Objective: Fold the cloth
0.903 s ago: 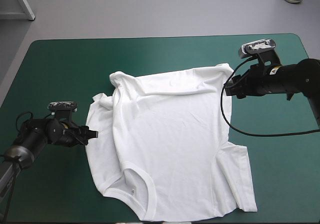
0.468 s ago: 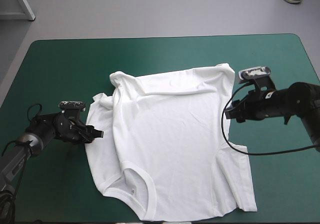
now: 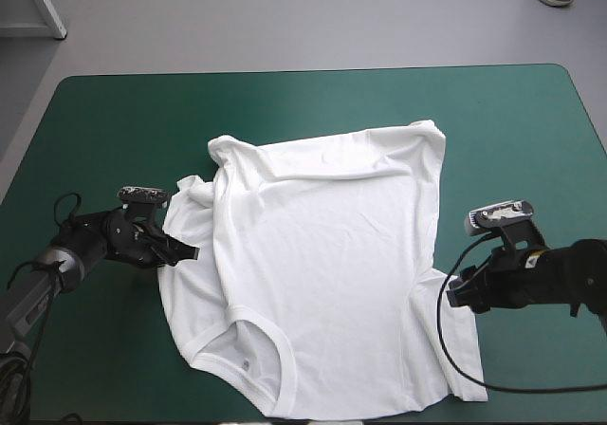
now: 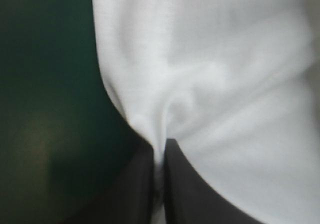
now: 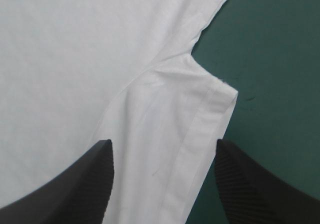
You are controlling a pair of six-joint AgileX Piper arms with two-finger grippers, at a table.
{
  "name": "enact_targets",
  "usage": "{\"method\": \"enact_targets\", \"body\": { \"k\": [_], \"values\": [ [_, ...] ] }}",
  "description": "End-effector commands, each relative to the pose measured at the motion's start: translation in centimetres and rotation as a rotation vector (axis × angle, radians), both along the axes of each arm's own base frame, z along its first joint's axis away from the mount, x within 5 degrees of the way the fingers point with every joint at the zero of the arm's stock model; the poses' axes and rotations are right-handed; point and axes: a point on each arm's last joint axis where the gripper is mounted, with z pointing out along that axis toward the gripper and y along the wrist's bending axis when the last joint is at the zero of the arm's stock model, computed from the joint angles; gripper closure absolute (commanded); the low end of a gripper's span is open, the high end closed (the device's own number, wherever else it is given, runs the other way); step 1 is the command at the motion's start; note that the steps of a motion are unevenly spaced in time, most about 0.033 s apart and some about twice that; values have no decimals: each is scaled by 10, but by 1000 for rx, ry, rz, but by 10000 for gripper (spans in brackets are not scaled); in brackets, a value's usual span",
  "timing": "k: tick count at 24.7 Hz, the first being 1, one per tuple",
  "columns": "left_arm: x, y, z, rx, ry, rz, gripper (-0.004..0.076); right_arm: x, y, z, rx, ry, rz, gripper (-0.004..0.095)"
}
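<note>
High view is showing the teal-green cover (image 3: 114, 121) carrying the T-shirt (image 3: 322, 254), which is lying spread flat at the table's middle, collar toward the near edge, with its left side rumpled. The left gripper (image 4: 160, 184) is pinching a raised fold at the T-shirt's left edge, its black fingers all but meeting on the cloth. The right gripper (image 5: 163, 146) is standing wide apart over the right-hand sleeve (image 5: 195, 124), grasping nothing.

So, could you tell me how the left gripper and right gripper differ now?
The left gripper is shut on the T-shirt's edge; the right gripper is open, a sleeve lying well below its fingers. The left gripper is at the T-shirt's left side, the right gripper at its right. The left gripper is low over the table, the right gripper higher.
</note>
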Motion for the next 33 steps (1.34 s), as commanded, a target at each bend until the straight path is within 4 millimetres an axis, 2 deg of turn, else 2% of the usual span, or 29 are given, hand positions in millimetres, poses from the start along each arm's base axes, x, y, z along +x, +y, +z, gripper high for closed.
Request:
{"method": "enact_targets", "body": {
  "k": [1,3,6,11,17,22,25,29,33],
  "values": [
    [-1,-1,-4,-4,31,-5,705,-20,-1,20,37,-88,-9,351],
    [-1,-1,-4,-5,31,-4,705,-26,-2,23,46,-101,-31,352],
    [-1,-3,-4,-28,30,3,705,-32,-2,15,62,-68,-41,353],
    [-1,-5,-4,-48,27,-3,705,-39,-2,-11,67,4,-51,355],
    [-1,-5,-4,-51,26,-6,705,-46,2,-51,103,115,-29,355],
    [-1,-5,-4,-51,31,-7,705,-47,4,-60,110,118,-6,355],
    [-2,-5,-4,-52,38,-8,705,-50,9,-73,112,130,22,355],
    [-3,-5,-4,-49,50,-13,705,-47,19,-83,42,135,60,415],
    [-4,-6,-5,-51,61,-19,705,-36,38,-105,-42,265,132,415]
  ]
}}
